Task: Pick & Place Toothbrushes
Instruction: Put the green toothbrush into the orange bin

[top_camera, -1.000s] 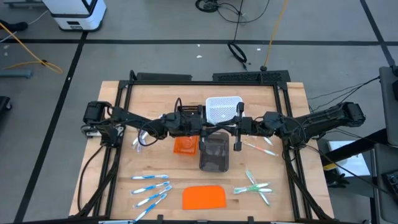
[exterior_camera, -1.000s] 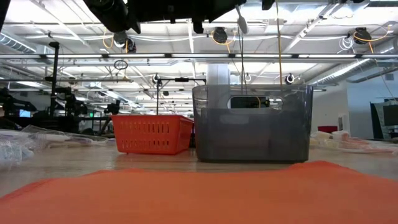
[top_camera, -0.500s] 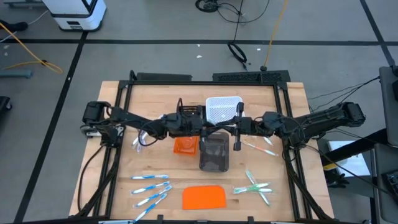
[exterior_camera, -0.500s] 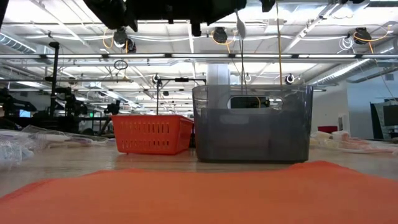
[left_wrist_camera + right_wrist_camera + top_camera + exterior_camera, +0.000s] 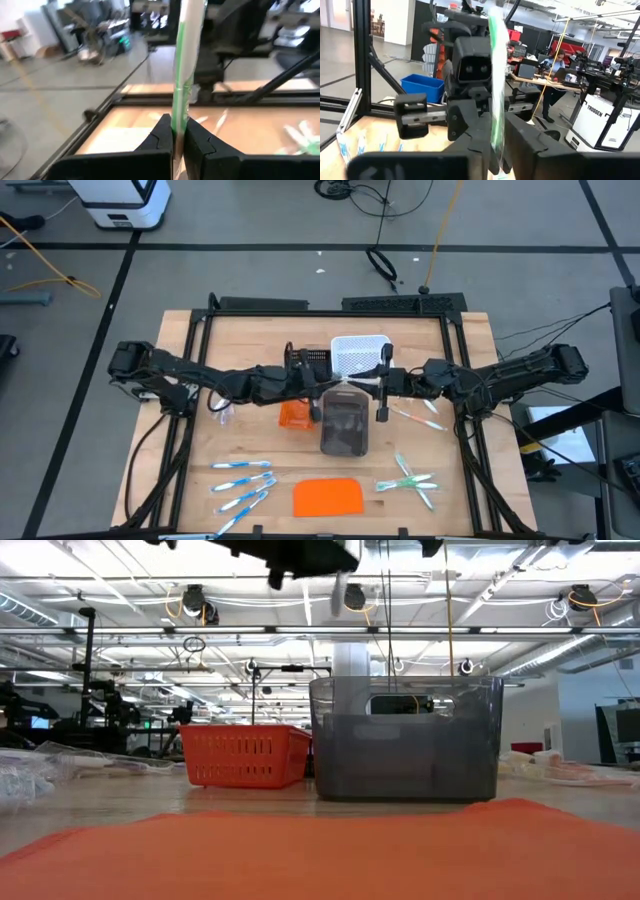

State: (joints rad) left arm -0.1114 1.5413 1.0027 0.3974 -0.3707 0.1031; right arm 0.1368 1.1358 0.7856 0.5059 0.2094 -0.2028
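A green toothbrush in clear wrap (image 5: 182,70) hangs in the air above the grey bin (image 5: 345,428), between my two grippers. My left gripper (image 5: 172,134) is shut on it and reaches in from the table's left (image 5: 322,390). My right gripper (image 5: 500,145) faces it from the right (image 5: 376,385), its fingers a little apart on either side of the same toothbrush (image 5: 495,75). In the low view the toothbrush (image 5: 338,590) shows tilted under the arms. Blue toothbrushes (image 5: 245,478), green ones (image 5: 410,480) and pink ones (image 5: 415,418) lie flat on the table. My left gripper pinches the green toothbrush between its two fingers near one end of the stick (image 5: 176,122). The rest of it rises out past the fingertips, lifted clear of everything. My right gripper: whether its fingers (image 5: 530,145) touch the toothbrush, I cannot tell.
An orange tray (image 5: 297,414) stands left of the grey bin, with a white tray (image 5: 360,352) and a black tray (image 5: 310,358) behind. A flat orange slab (image 5: 328,498) lies at the near edge. A black frame (image 5: 330,308) borders the table.
My left gripper has drawn back a little toward the table's left edge, sunk slightly and tipped its fingers upward. The green toothbrush has gone with it: in the low view its pale end has shifted left and now hangs tilted.
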